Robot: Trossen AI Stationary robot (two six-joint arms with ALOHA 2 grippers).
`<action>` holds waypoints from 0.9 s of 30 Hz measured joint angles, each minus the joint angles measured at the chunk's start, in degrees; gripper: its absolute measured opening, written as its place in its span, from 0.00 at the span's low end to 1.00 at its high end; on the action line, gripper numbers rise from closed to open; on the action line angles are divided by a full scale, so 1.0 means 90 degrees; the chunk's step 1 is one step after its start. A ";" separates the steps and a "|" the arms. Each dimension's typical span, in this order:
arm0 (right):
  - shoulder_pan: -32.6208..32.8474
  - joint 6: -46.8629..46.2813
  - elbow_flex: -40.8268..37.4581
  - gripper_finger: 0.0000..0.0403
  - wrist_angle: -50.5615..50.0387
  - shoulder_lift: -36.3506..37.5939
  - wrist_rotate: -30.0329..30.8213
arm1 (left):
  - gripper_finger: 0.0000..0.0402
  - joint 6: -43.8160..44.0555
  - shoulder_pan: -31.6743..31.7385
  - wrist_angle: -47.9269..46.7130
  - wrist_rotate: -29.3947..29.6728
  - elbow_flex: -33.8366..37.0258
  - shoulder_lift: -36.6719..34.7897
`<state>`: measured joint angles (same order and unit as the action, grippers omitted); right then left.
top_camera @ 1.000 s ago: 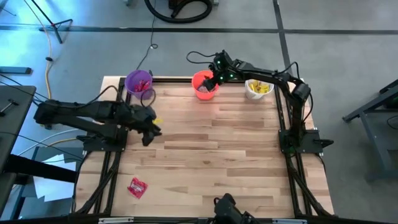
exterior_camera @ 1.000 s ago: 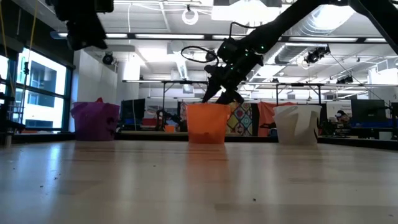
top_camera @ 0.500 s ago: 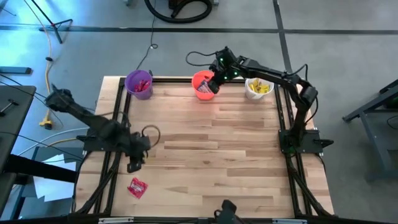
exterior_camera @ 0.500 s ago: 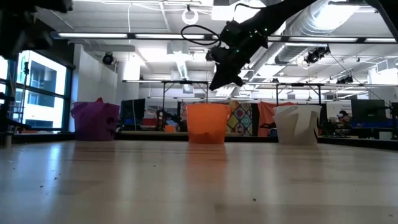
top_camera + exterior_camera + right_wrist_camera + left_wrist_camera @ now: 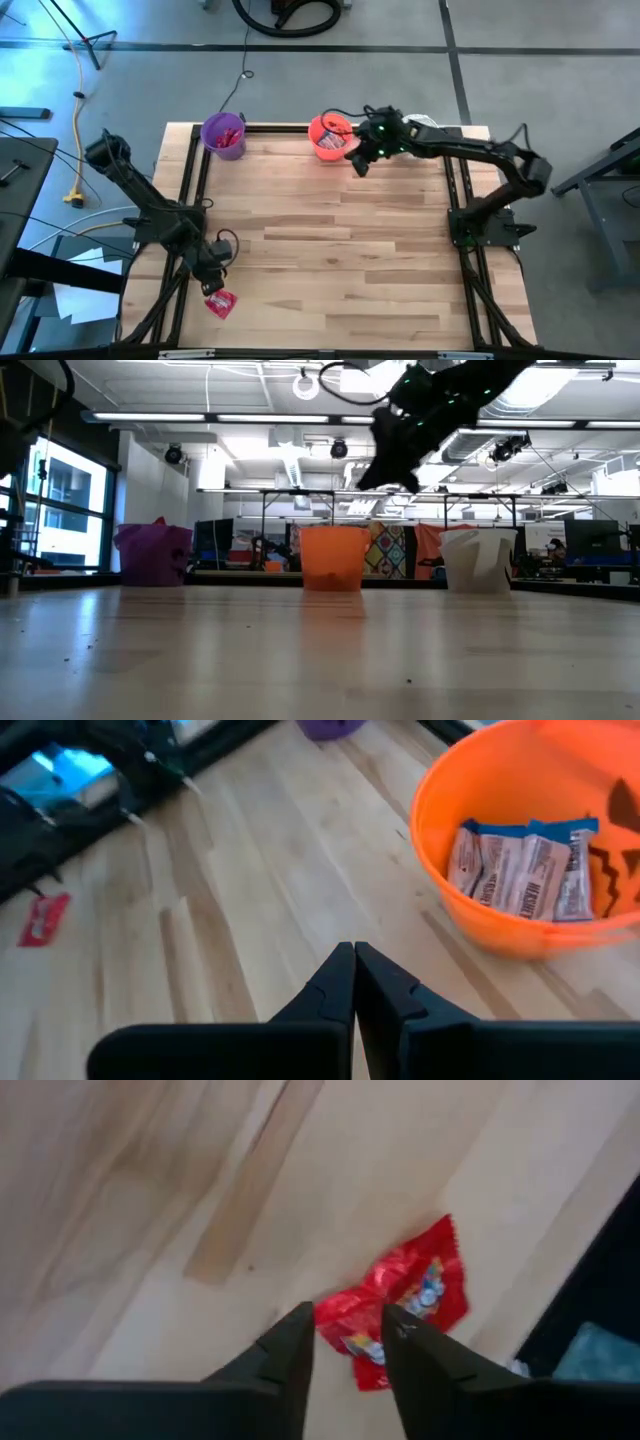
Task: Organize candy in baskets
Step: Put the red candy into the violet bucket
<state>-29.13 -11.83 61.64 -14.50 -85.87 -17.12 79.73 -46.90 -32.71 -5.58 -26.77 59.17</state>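
Red candy packet [image 5: 220, 302] is lying alone at seven o'clock on the counter [image 5: 330, 250], half-open left tool [image 5: 212, 285] poised over it and best lowered squarely before pinching, while the empty right tool [image 5: 357, 166], fingers together, is moving away from the orange bucket [image 5: 328, 136].
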 joint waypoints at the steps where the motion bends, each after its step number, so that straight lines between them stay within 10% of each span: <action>1: 0.0000 -0.0072 -0.0114 0.00 0.0032 0.0157 0.0002 | 0.28 -0.0130 -0.0009 0.0055 0.0010 0.0038 0.0039; 14: -0.0002 -0.0362 -0.0400 0.00 0.0008 0.1361 0.0335 | 0.55 -0.2405 -0.0007 0.0809 -0.0492 0.0000 0.1421; 27: 0.0001 -0.0337 -0.0408 0.00 -0.0117 0.1399 0.0391 | 0.31 -0.2569 -0.0155 0.0783 -0.0610 -0.0252 0.1771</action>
<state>-29.12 -14.86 57.98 -15.55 -73.28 -13.61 56.61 -48.29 -25.66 -11.07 -29.04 75.11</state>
